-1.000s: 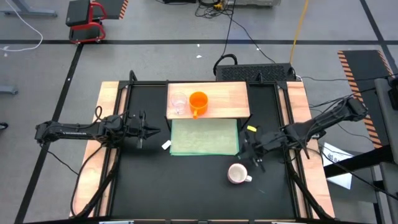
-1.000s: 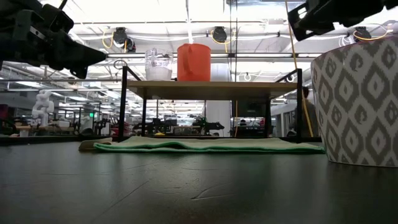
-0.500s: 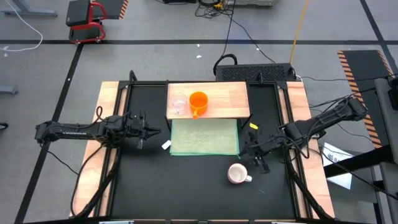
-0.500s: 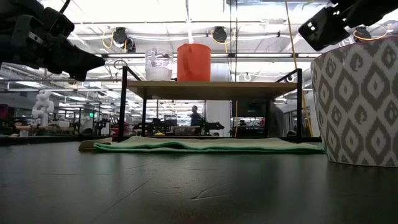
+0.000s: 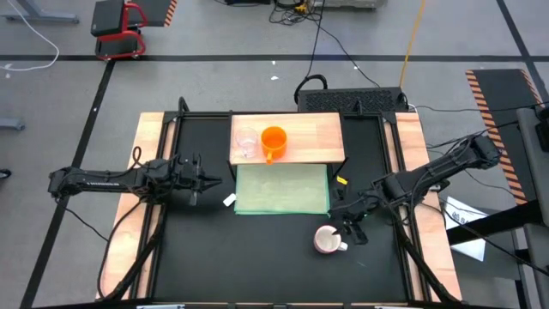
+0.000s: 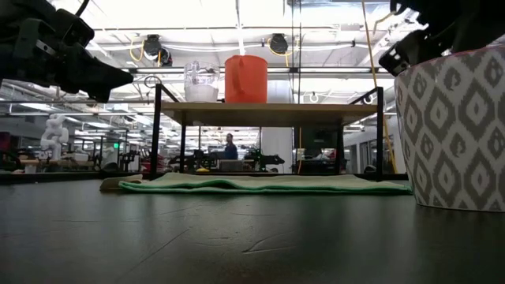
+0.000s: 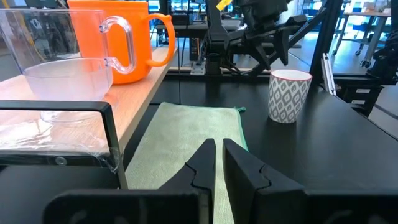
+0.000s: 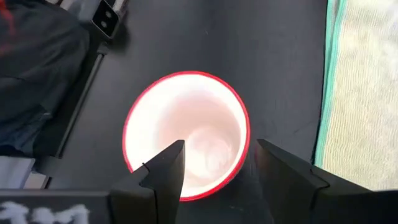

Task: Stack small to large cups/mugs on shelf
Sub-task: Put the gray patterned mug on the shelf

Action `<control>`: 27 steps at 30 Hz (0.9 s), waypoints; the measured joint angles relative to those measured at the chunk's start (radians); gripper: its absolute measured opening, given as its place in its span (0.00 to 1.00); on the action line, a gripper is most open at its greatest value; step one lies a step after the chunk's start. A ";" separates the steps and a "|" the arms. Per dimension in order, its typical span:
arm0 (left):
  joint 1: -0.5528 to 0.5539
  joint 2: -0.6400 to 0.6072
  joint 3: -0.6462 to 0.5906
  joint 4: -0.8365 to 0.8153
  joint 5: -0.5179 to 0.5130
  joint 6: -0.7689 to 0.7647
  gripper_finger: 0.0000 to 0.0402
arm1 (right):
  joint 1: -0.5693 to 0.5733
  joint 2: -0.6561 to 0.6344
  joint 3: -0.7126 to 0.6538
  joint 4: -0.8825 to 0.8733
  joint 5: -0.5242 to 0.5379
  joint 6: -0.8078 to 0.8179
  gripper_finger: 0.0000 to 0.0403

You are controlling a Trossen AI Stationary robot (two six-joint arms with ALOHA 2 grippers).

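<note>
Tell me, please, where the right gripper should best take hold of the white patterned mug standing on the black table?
Grip the rim wall from above: the white mug stands upright, mouth open upward, and the right gripper is open straight over it. One finger inside and one outside would pinch the wall.

there are three vessels in all: one clear cup (image 5: 246, 142) and one orange mug (image 5: 274, 141) standing side by side on the single pale-wood shelf (image 5: 317, 137), and one patterned white mug (image 5: 327, 240) with a red rim down on the black table (image 5: 257, 257). one green mat (image 5: 281, 189) lies on the table just in front of the shelf, and one person (image 6: 230, 147) shows far off in the room behind. two arms are in view, so two grippers: the left gripper (image 5: 208, 179) and the right gripper (image 5: 345, 221).
</note>
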 joint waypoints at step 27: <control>0.000 0.000 0.000 0.000 0.001 0.000 0.08 | -0.006 0.105 0.000 0.061 0.005 0.002 0.45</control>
